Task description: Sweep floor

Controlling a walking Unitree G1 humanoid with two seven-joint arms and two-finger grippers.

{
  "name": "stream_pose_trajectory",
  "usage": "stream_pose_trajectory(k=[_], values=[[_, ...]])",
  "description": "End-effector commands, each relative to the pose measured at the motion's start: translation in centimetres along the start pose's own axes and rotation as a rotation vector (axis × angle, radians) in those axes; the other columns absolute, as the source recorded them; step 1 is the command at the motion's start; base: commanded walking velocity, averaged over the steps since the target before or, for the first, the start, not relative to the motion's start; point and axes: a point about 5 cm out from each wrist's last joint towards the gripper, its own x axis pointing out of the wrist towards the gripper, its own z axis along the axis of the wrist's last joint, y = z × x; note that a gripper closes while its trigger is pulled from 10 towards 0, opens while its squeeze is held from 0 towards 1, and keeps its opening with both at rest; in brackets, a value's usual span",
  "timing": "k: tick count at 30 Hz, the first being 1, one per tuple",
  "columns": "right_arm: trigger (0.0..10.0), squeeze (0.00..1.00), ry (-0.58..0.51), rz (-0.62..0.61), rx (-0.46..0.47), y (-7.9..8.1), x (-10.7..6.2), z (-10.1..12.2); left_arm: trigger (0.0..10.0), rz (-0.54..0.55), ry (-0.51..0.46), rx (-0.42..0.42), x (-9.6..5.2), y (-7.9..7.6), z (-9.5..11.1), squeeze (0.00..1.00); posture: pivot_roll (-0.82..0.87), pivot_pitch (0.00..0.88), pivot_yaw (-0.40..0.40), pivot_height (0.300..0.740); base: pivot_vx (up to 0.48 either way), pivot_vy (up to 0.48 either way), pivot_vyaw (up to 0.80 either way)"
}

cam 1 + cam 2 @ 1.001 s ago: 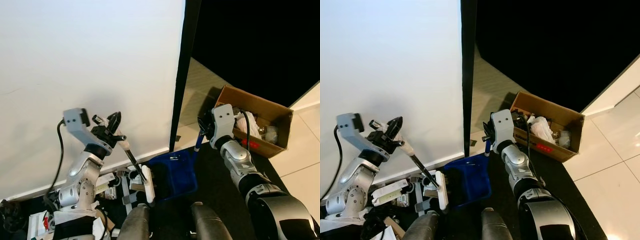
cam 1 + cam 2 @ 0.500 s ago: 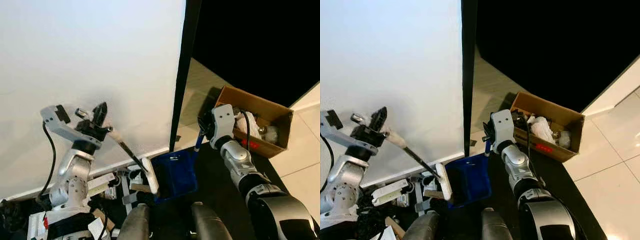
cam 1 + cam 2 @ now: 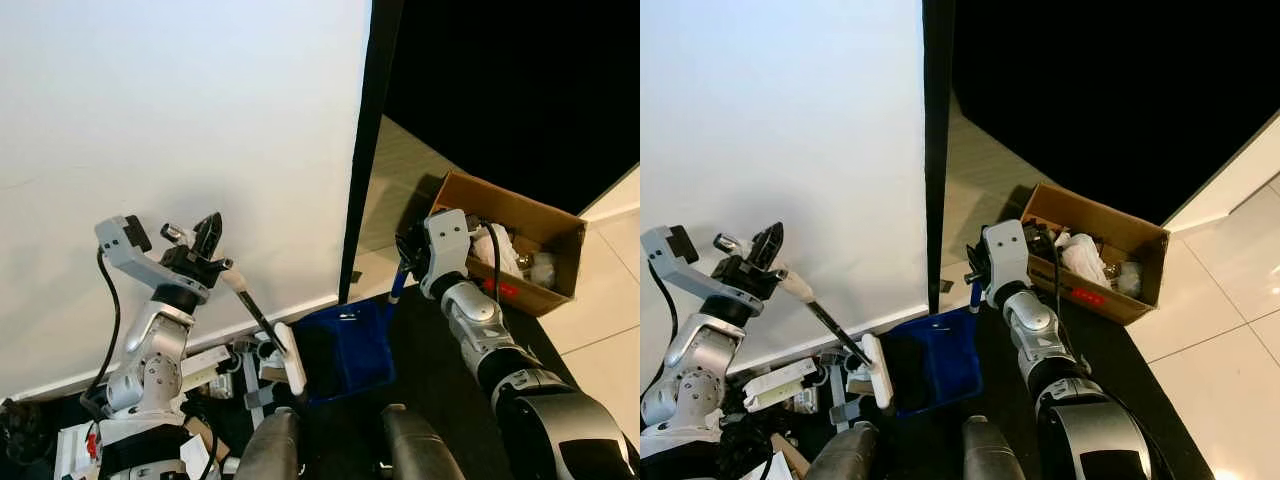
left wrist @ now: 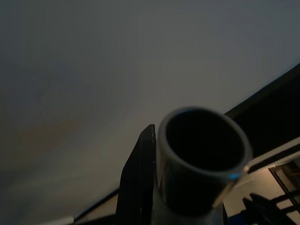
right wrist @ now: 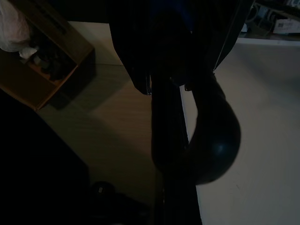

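Down by the white wall, the left gripper point(image 3: 207, 237) is clamping the pale grip of a hand brush point(image 3: 262, 322), its thin dark shaft slanting to a flat white head just beside the blue plastic dustpan point(image 3: 345, 349). The right gripper point(image 3: 405, 262) is apparently pinching the dustpan's blue handle, though shadow is obscuring its fingers. Nearby, an open brown cardboard box point(image 3: 520, 232) is sitting on pale tiles, holding crumpled white scraps.

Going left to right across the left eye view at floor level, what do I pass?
Left end effector gripping the brush handle → white brush head → blue dustpan → right end effector on the dustpan's handle → cardboard box of trash.
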Motion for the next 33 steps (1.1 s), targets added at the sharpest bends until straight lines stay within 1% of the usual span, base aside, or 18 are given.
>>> stream_pose_trajectory(k=[1,2,3,5,8,10,12,13,15,16,18,20,21,24,25,27,29,33], values=[[10.0,0.00,0.102,-0.002,0.038,0.5,-1.1,-2.4,10.0,-0.001,0.006,-0.089,0.0,0.1,-1.6,0.00,0.02,0.215,0.015,0.740,0.000,0.000,0.00],[10.0,0.00,0.102,-0.002,0.038,0.5,-1.1,-2.4,10.0,0.000,0.004,-0.111,0.0,0.1,-1.8,0.00,0.02,0.215,0.015,0.740,0.000,0.000,0.00],[10.0,0.00,0.102,-0.002,0.038,0.5,-1.1,-2.4,10.0,0.000,0.004,-0.111,0.0,0.1,-1.8,0.00,0.02,0.215,0.015,0.740,0.000,0.000,0.00],[10.0,0.00,0.100,-0.001,0.040,0.5,-1.0,-2.3,10.0,0.005,-0.013,-0.203,0.3,0.3,-2.4,0.00,0.00,0.225,0.015,0.740,0.000,0.000,0.00],[10.0,0.00,0.100,-0.001,0.040,0.5,-1.0,-2.3,10.0,0.006,-0.018,-0.230,0.4,0.4,-2.6,0.00,0.00,0.225,0.015,0.740,0.000,0.000,0.00],[10.0,0.00,0.097,-0.001,0.038,0.5,-1.0,-2.2,10.0,0.015,-0.061,-0.324,0.7,0.5,-3.1,0.00,-0.02,0.239,0.011,0.740,0.000,0.000,0.00],[10.0,0.00,0.095,-0.001,0.036,0.5,-1.0,-2.2,10.0,0.004,-0.136,-0.482,1.1,0.5,-3.3,0.00,-0.02,0.240,0.008,0.740,0.000,0.000,0.00],[10.0,0.00,0.095,-0.001,0.036,0.5,-1.0,-2.2,10.0,0.004,-0.136,-0.482,1.1,0.5,-3.3,0.00,-0.02,0.240,0.008,0.740,0.000,0.000,0.00],[10.0,0.00,0.094,-0.001,0.037,0.5,-1.0,-2.3,10.0,-0.025,-0.171,-0.567,1.3,0.2,-3.4,0.00,-0.02,0.241,0.007,0.740,0.000,0.000,0.00],[10.0,0.00,0.094,-0.001,0.037,0.5,-1.0,-2.3,10.0,-0.025,-0.171,-0.567,1.3,0.2,-3.4,0.00,-0.02,0.241,0.007,0.740,0.000,0.000,0.00],[10.0,0.00,0.095,0.001,0.039,0.5,-1.0,-2.3,10.0,-0.126,-0.174,-0.664,1.7,-1.3,-3.4,0.00,-0.02,0.242,0.008,0.740,0.000,0.000,0.00],[10.0,0.00,0.095,0.002,0.040,0.6,-1.0,-2.3,10.0,-0.205,-0.160,-0.727,1.9,-2.6,-3.5,0.00,-0.02,0.243,0.008,0.740,0.000,0.000,0.00],[10.0,0.00,0.095,0.002,0.040,0.6,-1.0,-2.3,10.0,-0.205,-0.160,-0.727,1.9,-2.6,-3.5,0.00,-0.02,0.243,0.008,0.740,0.000,0.000,0.00],[10.0,0.00,0.096,0.003,0.043,0.6,-1.0,-2.3,10.0,-0.269,-0.128,-0.779,1.8,-4.1,-3.9,0.00,-0.02,0.243,0.008,0.740,0.000,0.000,0.00],[10.0,0.00,0.096,0.003,0.043,0.6,-1.0,-2.3,10.0,-0.269,-0.128,-0.779,1.8,-4.1,-3.9,0.00,-0.02,0.243,0.008,0.740,0.000,0.000,0.00],[10.0,0.00,0.097,0.004,0.045,0.6,-1.0,-2.3,10.0,-0.307,-0.105,-0.818,1.6,-5.1,-4.2,0.00,-0.01,0.242,0.009,0.740,0.000,0.000,0.00],[10.0,0.00,0.097,0.005,0.047,0.6,-1.0,-2.3,10.0,-0.326,-0.092,-0.841,1.5,-5.6,-4.3,0.00,-0.01,0.241,0.009,0.740,0.000,0.000,0.00],[10.0,0.00,0.099,0.005,0.048,0.7,-1.0,-2.3,10.0,-0.340,-0.077,-0.850,1.4,-5.9,-4.3,0.00,0.00,0.238,0.011,0.740,0.000,0.000,0.00]])
